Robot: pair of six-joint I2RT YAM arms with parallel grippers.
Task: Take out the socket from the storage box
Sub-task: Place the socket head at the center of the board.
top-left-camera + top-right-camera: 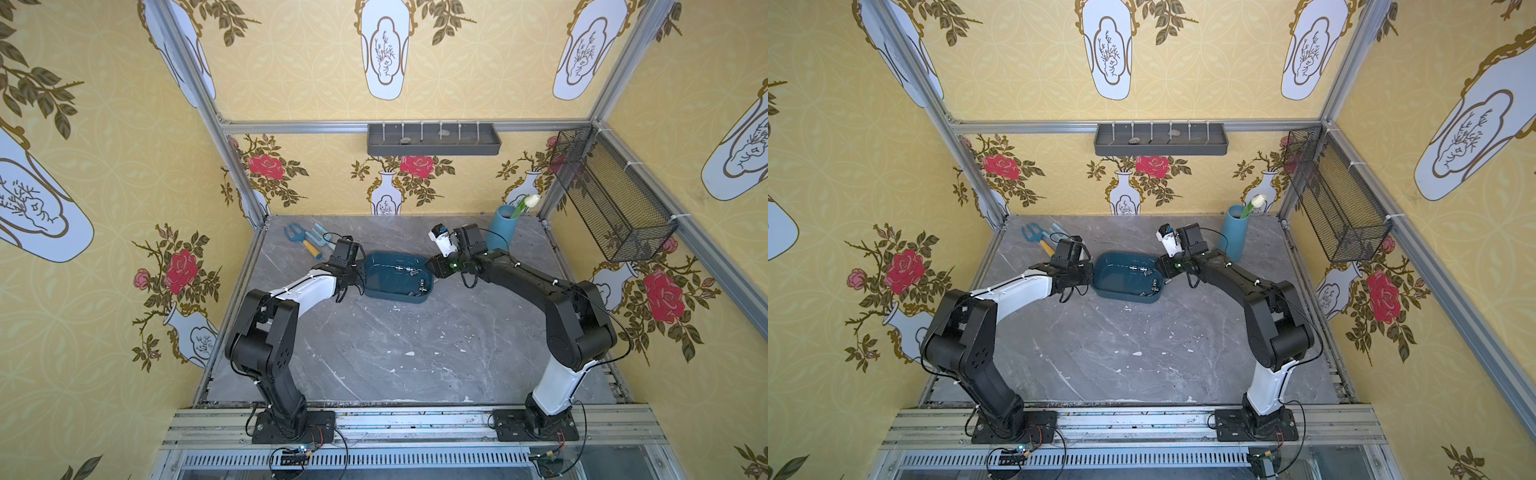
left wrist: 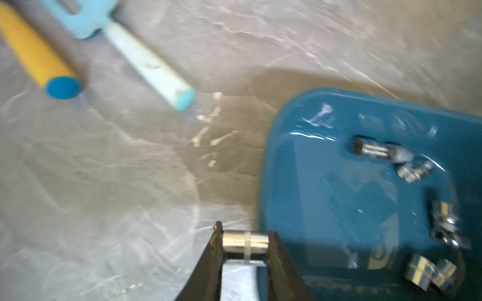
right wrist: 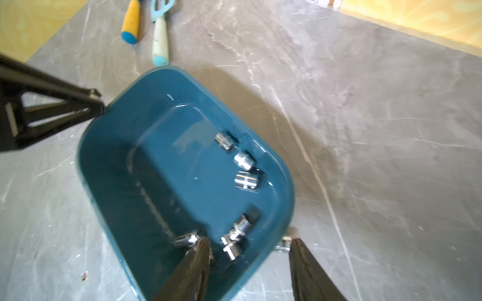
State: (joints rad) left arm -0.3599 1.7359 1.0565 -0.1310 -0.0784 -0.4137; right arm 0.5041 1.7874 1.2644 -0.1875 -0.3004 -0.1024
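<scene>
The box [image 1: 382,275] sits on the table [image 1: 407,353], toward the back, between the two grippers. The left gripper [image 2: 245,232] is at its left end, with a socket [image 2: 245,241] between its fingers. The right gripper [image 3: 249,241] is at its right end, one finger inside the wall and one outside. Several sockets [image 3: 244,160] lie in the box's right half. Two tools [image 1: 305,241] lie side by side behind it to the left. A vase [image 1: 500,232] with a flower [image 1: 530,202] in it stands behind to the right. A tray [image 1: 432,139] hangs on the back wall and a basket [image 1: 615,195] on the right wall.
</scene>
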